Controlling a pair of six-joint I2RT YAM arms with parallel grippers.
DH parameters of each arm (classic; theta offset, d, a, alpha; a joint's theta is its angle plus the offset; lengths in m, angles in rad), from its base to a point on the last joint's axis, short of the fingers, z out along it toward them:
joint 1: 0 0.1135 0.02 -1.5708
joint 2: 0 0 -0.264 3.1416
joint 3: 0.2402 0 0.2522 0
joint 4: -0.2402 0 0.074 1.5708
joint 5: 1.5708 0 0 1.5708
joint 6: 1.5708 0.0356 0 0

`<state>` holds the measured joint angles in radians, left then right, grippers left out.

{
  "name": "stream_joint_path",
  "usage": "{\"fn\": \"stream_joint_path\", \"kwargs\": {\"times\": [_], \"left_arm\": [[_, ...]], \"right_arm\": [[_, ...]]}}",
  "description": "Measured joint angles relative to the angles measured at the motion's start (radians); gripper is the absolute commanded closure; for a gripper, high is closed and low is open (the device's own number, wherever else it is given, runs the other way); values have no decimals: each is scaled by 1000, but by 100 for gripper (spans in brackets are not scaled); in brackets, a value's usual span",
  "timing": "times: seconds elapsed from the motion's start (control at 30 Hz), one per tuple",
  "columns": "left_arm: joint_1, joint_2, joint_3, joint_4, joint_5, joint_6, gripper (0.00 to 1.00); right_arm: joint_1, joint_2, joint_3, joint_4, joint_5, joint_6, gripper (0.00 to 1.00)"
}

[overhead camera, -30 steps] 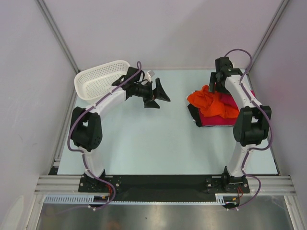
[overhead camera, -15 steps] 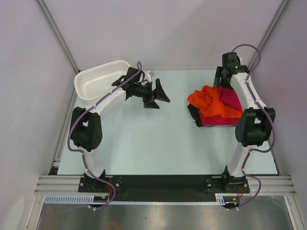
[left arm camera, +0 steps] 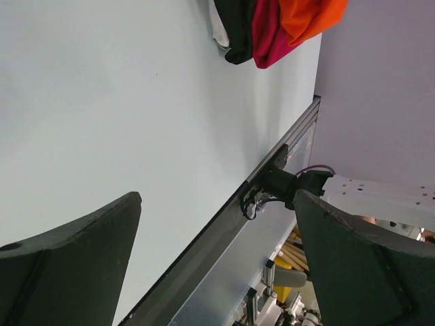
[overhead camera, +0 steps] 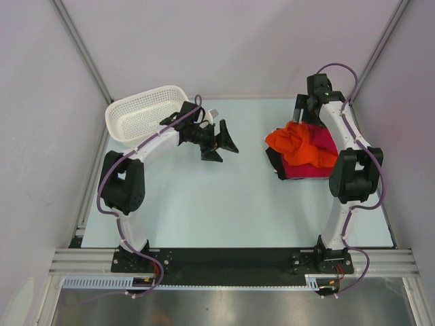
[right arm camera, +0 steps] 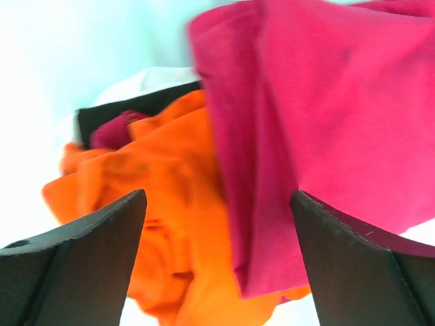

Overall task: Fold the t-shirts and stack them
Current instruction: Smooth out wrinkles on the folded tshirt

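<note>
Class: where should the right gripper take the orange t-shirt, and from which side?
Likely a raised fold of the orange t-shirt near its far edge, from above: it lies crumpled on the crimson t-shirts, so bunched cloth stands proud.

No readable text
Nothing legible on the orange t-shirt (overhead camera: 299, 146) or crimson t-shirt (overhead camera: 326, 139) under the right gripper (overhead camera: 304, 113), nor the basket (overhead camera: 139, 112) behind the left gripper (overhead camera: 223, 145).

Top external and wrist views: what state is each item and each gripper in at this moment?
crimson t-shirt, lying flat, partly covered.
orange t-shirt, crumpled, unfolded, on top of the crimson one.
black garment, underneath both, only its edge showing.
basket, upright, open side up.
left gripper, open, holding nothing.
right gripper, open above the shirts, holding nothing.
</note>
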<state>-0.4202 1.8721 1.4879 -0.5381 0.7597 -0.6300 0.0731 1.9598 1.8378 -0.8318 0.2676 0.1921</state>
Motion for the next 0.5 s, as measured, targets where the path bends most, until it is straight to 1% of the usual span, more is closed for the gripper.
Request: {"fn": "stream_joint_path", "kwargs": {"times": [0.1,0.13,0.2,0.3,0.33,0.5], "left_arm": [[0,0,-9,-4,-6,3,1],[0,0,-9,-4,-7,3,0],[0,0,-10,-4,-9,3,0],[0,0,-10,-4,-13,3,0],[0,0,-10,-4,-15,3,0],[0,0,-10,-4,-17,6,0]], "right_arm": [[18,-9,0,-9,-38,14,12],[27,-20,-12,-10,-52,24,18],[44,-53,-39,-20,-75,44,23],[77,-121,-89,-46,-89,77,39],[87,-148,-109,-52,-91,90,47],[129,-289,-246,-77,-91,156,48]]}}
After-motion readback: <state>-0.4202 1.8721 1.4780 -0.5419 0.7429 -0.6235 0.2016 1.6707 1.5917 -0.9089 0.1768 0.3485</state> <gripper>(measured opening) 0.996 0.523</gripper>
